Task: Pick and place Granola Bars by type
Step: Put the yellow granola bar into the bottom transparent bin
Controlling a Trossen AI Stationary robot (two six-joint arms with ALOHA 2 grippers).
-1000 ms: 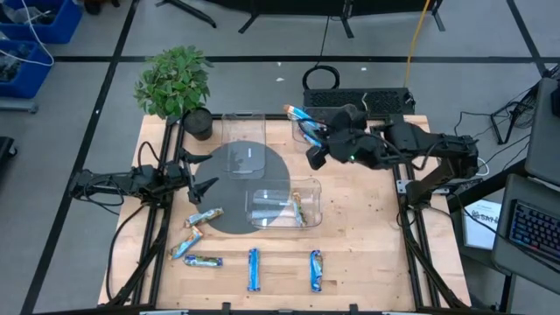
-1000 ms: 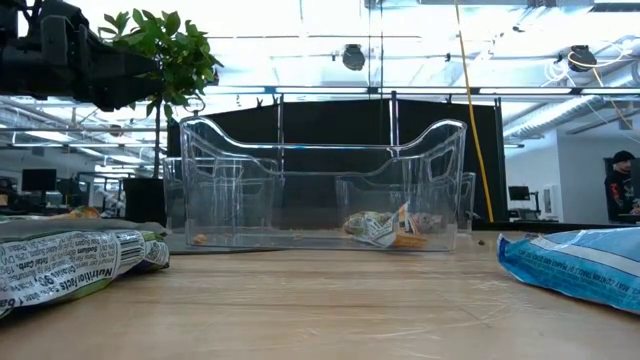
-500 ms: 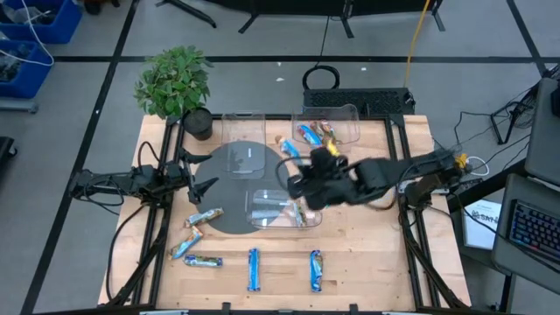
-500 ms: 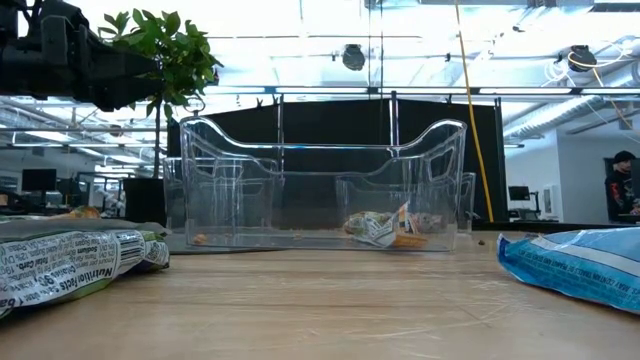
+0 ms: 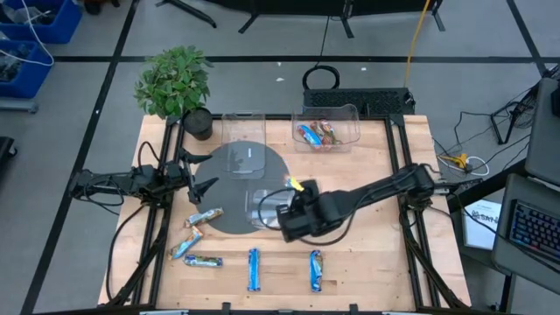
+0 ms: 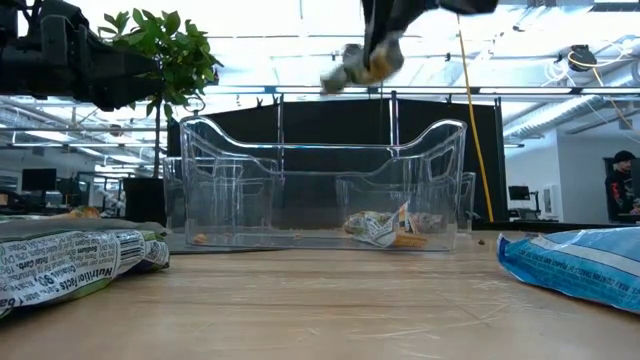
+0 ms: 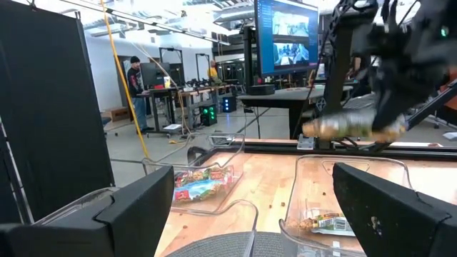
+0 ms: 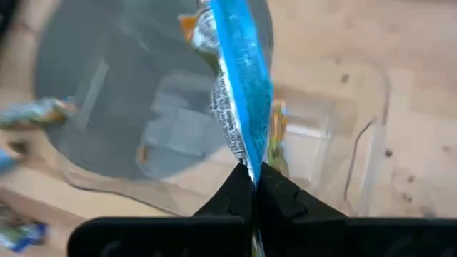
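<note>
Since the earlier frame, the right gripper (image 5: 291,188) has swung from the far bin (image 5: 326,129) to above the near clear bin (image 5: 308,203), its jaws clamped on a blue-and-gold granola bar (image 8: 239,114). At 9 o'clock, the left gripper (image 5: 203,173) waits open-jawed beside the grey disc (image 5: 241,162); loose bars (image 5: 253,268) lie at 6 o'clock.

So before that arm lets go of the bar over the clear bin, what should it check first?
1. Bar held: ok, right gripper pinches the blue-wrapped bar by its end.
2. Over the near bin: ok, seen from above.
3. Same type as the bar in that bin: cannot tell.
4. Left gripper clear: ok, open, waiting at the left side of the table.
5. Far bin unobstructed: ok.
</note>
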